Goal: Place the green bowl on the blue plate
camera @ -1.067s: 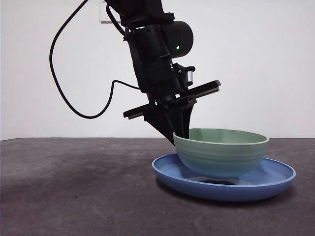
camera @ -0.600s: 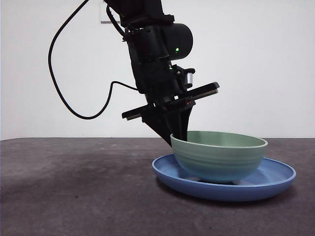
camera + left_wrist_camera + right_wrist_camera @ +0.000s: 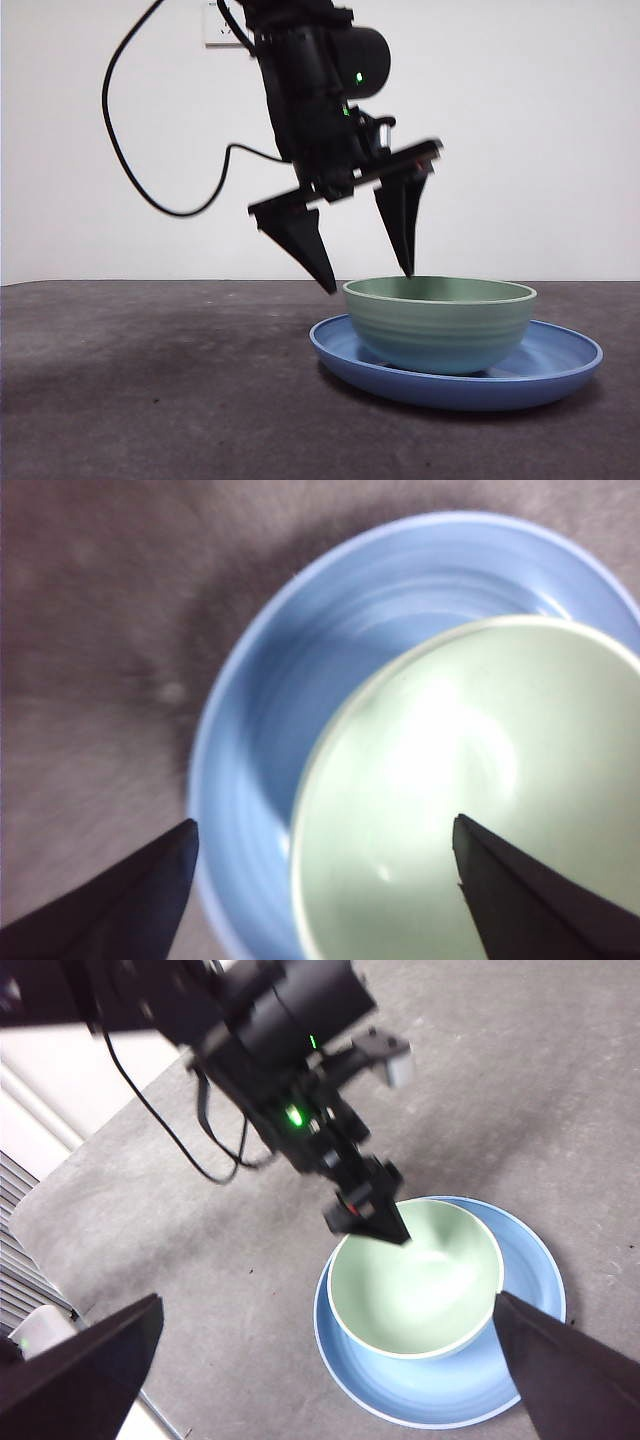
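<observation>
Jaws of left gripper (image 3: 368,275) spread wide, holding nothing, tips just above bowl (image 3: 440,322) rim, straddling its near wall. Bowl sits in plate (image 3: 560,365), directly below. Right gripper (image 3: 330,1360) open, well apart; left nearer.

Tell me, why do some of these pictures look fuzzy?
In the left wrist view the green bowl and blue plate are soft and smeared, with white glare inside the bowl. In the front view the left gripper has blurred edges. The right wrist view is a little soft.
</observation>
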{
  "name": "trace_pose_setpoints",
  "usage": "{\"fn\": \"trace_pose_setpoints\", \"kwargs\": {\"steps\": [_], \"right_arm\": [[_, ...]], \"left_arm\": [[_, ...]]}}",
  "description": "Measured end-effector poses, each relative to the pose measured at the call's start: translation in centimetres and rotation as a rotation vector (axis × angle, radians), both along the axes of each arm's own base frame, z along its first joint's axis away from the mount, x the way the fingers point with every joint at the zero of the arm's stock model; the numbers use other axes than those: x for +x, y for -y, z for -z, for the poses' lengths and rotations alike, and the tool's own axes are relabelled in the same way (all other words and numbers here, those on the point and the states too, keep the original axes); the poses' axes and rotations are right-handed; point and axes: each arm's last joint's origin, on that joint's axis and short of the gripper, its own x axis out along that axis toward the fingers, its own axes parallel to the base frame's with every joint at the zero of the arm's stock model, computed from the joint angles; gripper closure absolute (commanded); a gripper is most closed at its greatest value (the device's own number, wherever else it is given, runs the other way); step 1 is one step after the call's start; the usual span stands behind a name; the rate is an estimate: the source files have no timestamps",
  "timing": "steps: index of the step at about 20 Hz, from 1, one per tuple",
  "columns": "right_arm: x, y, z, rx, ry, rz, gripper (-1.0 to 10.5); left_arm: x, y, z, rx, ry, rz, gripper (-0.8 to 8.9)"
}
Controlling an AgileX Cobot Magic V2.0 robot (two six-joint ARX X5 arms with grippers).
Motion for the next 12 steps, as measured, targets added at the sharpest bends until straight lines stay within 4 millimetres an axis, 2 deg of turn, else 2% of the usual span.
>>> {"fn": "trace_pose_setpoints", "kwargs": {"steps": [2,4,5,7,9,12], "right_arm": [[0.0,0.0,0.0,0.0,0.0,0.0,3.9],[0.0,0.0,0.0,0.0,-0.001,0.0,3.9],[0.0,0.0,0.0,0.0,0.0,0.0,3.9],[0.0,0.0,0.0,0.0,0.0,0.0,3.9],[0.0,0.0,0.0,0.0,-0.001,0.0,3.9],[0.0,0.0,0.0,0.0,-0.001,0.0,3.9]], "left_arm": [[0.0,-0.5,-1.3,0.024,-0.008,0.028,3.28],[-1.0,-1.6,-2.8,0.059,-0.024,0.08,2.39],[-1.5,-2.0,-4.0,0.051,-0.008,0.093,2.39],[-2.9,-3.4,-7.7,0.003,0.063,0.105,2.4],[-5.1,-5.6,-12.1,-0.047,0.138,0.109,2.42],[-8.6,-8.5,-16.5,-0.101,0.217,0.118,2.43]]}}
